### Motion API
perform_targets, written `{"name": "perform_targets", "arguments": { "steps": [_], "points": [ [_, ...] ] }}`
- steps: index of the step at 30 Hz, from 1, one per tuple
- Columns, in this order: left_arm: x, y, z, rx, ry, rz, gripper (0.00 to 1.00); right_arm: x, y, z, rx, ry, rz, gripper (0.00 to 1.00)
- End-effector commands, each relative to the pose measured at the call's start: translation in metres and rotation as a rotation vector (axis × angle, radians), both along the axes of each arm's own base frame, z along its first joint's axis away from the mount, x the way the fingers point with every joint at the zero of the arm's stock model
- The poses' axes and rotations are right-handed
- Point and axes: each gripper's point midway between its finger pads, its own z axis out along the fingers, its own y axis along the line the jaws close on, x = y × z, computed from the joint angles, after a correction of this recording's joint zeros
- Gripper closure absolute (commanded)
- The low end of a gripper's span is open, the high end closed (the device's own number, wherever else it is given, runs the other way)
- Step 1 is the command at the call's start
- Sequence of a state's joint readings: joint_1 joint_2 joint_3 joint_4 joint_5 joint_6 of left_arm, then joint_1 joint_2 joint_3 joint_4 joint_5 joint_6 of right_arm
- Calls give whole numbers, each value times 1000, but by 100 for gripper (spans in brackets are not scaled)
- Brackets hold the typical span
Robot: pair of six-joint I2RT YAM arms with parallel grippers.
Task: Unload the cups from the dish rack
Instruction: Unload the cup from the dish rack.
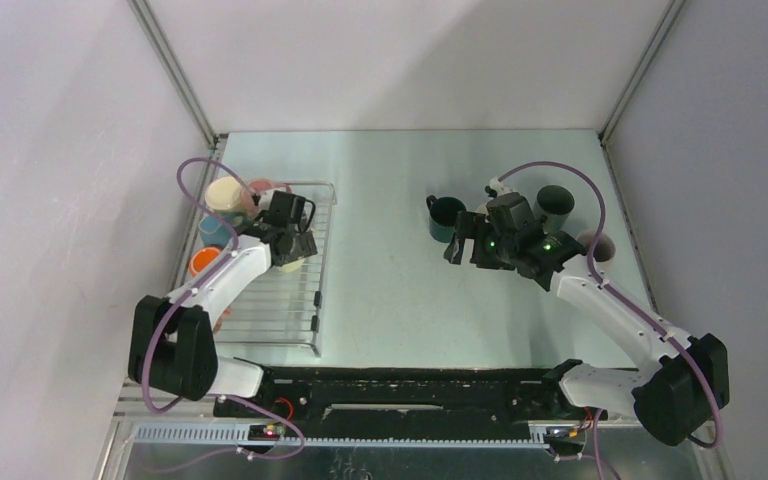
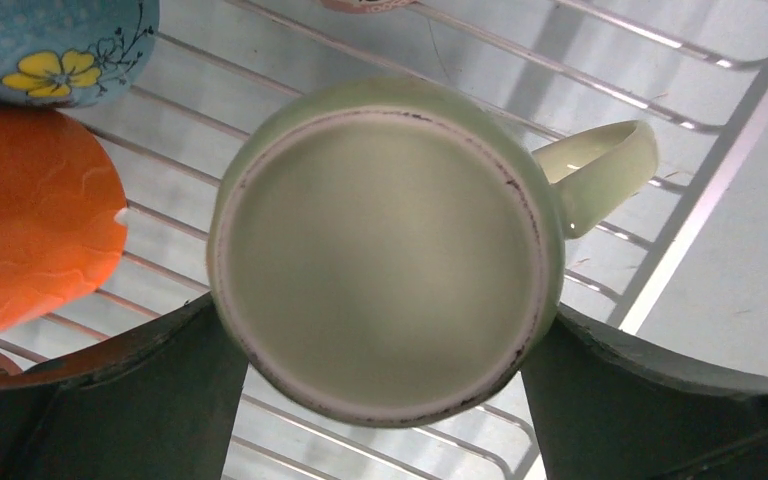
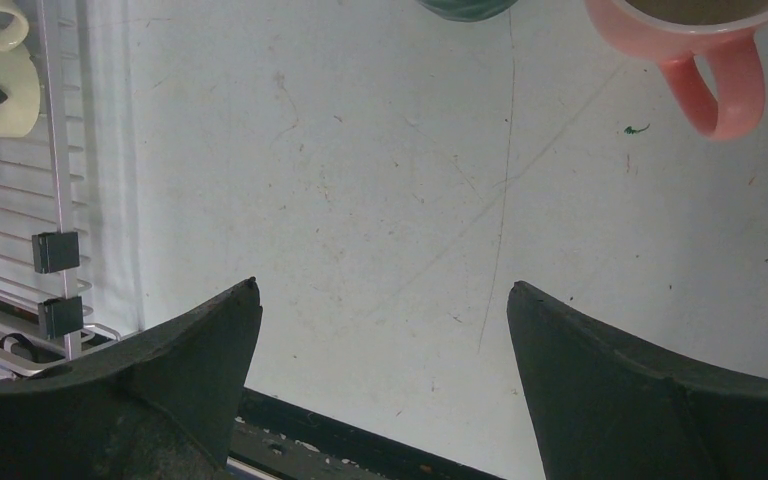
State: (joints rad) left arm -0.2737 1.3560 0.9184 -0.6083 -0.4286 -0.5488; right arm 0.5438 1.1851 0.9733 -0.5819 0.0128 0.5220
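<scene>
Along the counter's left edge lies the flat silvery wire dish rack (image 1: 278,305), its long axis running from the near edge toward the far one. Over its right-hand half hang my left jaws. Between them sits a pale green glazed mug (image 2: 380,250), upside down on the rods, its base up toward my wrist camera. Its loop handle reaches toward the rack's long rail on the side facing the counter's middle.

My left jaws are spread wide, one finger (image 2: 140,400) on each side of the mug's wall. Whether the pads press it or stand just off it, I cannot tell. The mug's base is smooth, ringed by a paler rim with dark specks. Just beside it on the rack are an orange crackle-textured mug (image 2: 30,230) and a light blue mug with a yellow flower (image 2: 50,40).

My right jaws, just right of the counter's middle, stand wide apart with nothing between them. Near them are an upright pink handled mug (image 3: 705,60) and a dark teal mug (image 3: 465,8).
</scene>
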Motion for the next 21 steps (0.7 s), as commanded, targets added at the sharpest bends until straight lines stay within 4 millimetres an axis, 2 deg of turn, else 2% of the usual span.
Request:
{"name": "perform_targets", "arguments": {
  "steps": [1,10,21],
  "points": [
    [15,6,12,88,4,-70,0,-2,1,9,12,-32,13,0],
    [26,6,25,90,-19,-100,0,-5,-4,9,-7,-34,19,0],
    [20,6,39,-6,-8,-143,0,-6,-4,7,-12,-26,22,0]
  ]
}}
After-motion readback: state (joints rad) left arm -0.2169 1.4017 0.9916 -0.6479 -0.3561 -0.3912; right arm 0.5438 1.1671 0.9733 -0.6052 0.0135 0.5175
